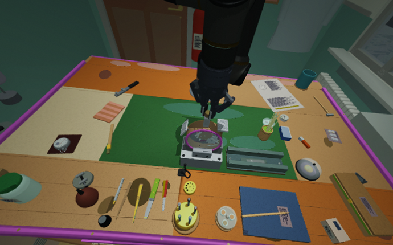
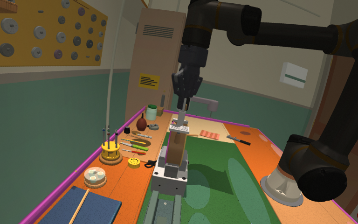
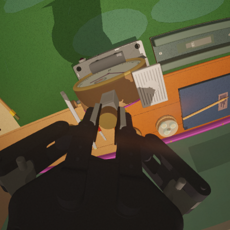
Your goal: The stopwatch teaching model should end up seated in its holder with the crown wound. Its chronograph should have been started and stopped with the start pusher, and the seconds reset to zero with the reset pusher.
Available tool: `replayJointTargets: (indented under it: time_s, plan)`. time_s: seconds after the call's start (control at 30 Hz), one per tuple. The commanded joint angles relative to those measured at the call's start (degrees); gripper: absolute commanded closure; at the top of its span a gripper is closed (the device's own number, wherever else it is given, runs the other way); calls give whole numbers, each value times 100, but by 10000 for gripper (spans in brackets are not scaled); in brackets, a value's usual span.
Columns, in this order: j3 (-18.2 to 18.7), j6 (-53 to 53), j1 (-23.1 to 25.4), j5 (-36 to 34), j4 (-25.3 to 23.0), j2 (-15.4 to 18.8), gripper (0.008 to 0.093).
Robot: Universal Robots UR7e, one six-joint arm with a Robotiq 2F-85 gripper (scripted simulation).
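Observation:
The knurled brass crown (image 3: 108, 120) (image 1: 207, 113) (image 2: 186, 106) tops a grey stem on the stopwatch model. The brown stopwatch (image 3: 110, 85) (image 1: 202, 135) (image 2: 176, 148) stands upright in its grey holder (image 1: 201, 156) (image 2: 170, 177) (image 3: 110, 58) on the green mat. Its dial has a purple rim in the side camera. Two ribbed white pusher pads flank the stem: one on the right (image 3: 150, 85) (image 1: 223, 125) and one on the left (image 1: 184, 127). My gripper (image 3: 107, 120) (image 1: 208, 113) (image 2: 184, 105) reaches straight down over the stopwatch and is closed on the crown.
A grey rail fixture (image 1: 256, 160) (image 3: 192, 45) lies right of the holder. A small black clip (image 1: 183, 172) lies in front of it. Tools, a yellow screwdriver stand (image 1: 185, 216) and a blue book (image 1: 273, 214) fill the near bench. A cork-based vial (image 1: 266, 129) stands to the right.

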Motion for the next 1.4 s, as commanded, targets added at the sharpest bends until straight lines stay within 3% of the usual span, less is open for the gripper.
replayJointTargets:
  time_s: [0.0,0.43,1.1,1.37]
  plan:
    - [-3,5,-1,2,-7,-1,934]
    - [-3,10,-1,2,-7,-1,934]
    - [-3,10,-1,2,-7,-1,534]
    - [-3,10,-1,2,-7,-1,534]
